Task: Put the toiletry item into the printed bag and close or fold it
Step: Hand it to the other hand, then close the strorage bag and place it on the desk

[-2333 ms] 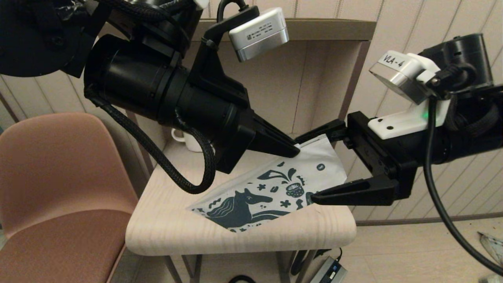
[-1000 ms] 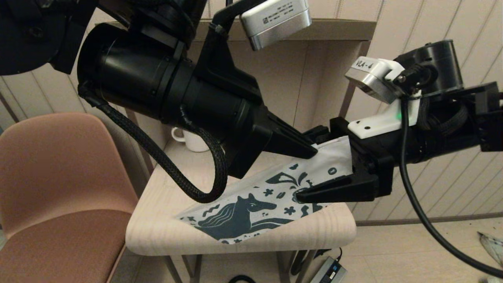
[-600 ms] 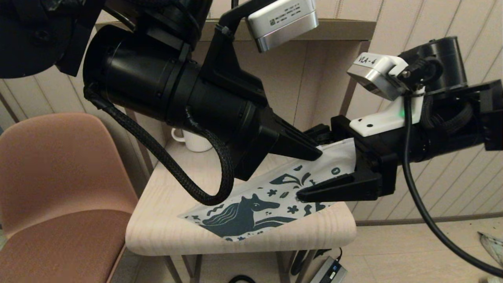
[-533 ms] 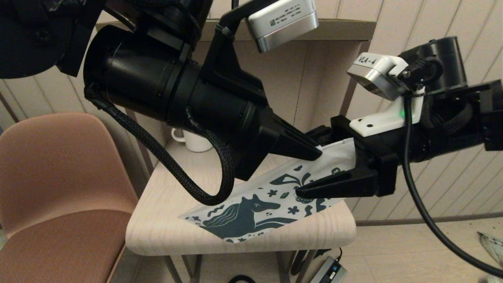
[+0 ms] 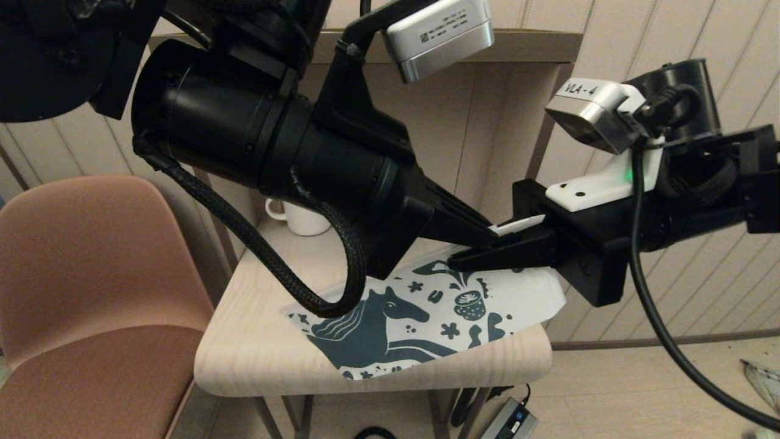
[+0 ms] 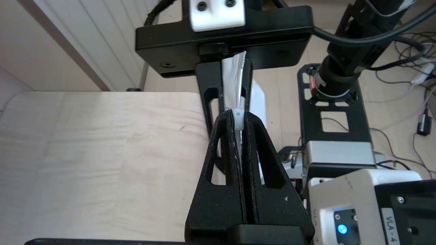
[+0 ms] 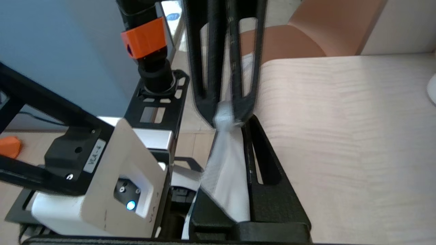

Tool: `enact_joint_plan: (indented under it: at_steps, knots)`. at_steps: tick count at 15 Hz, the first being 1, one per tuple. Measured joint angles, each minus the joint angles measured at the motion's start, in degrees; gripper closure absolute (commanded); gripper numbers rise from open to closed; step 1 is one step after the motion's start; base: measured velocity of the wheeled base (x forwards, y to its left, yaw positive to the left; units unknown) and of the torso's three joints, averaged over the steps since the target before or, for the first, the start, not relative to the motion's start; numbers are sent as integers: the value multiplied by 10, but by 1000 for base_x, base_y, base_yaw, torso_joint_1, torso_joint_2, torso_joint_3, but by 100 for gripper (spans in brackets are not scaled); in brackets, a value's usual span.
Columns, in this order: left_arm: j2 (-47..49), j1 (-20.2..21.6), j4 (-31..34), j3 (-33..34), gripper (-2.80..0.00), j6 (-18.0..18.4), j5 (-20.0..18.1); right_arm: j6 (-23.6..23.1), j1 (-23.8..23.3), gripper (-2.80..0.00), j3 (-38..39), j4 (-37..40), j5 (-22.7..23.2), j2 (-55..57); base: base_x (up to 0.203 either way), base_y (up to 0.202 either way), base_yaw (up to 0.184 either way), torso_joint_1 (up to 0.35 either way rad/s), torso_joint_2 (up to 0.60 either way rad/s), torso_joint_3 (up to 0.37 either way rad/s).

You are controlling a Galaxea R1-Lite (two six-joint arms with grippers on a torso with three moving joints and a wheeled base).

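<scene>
Left gripper (image 5: 490, 235): my fingers are pressed together on the white zip strip at the top edge of the printed bag (image 5: 426, 311), above the back right part of the small wooden table (image 5: 256, 360). In my left wrist view the two black fingers meet with only the thin white edge and a small pale tab between them.

Right gripper (image 5: 481, 256): it comes in from the right, tip to tip with my left gripper. In my right wrist view its fingers are drawn close around the same white top edge, which runs back between them toward the palm.

Printed bag: its top edge is lifted and pinched between my two grippers. The rest slopes down, and the lower part, with the dark teal horse, lies on the front of the table, one corner at the front edge. The right end of the bag reaches past the table's right side.

Toiletry item: I cannot see it in any view and cannot say where it is.

White mug (image 5: 301, 219): stands at the back left of the table, partly behind my left arm, well apart from the bag.

Chair (image 5: 85, 292): brownish-pink, just left of the table.
</scene>
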Motion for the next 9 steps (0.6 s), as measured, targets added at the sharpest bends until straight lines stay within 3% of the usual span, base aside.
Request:
enact_joint_plan:
  at_steps: [9]
  knots:
    - [0,-4,12,0,0,3,10,-3,-1,0,2,0,0,0,0,0,0,0,0,0]
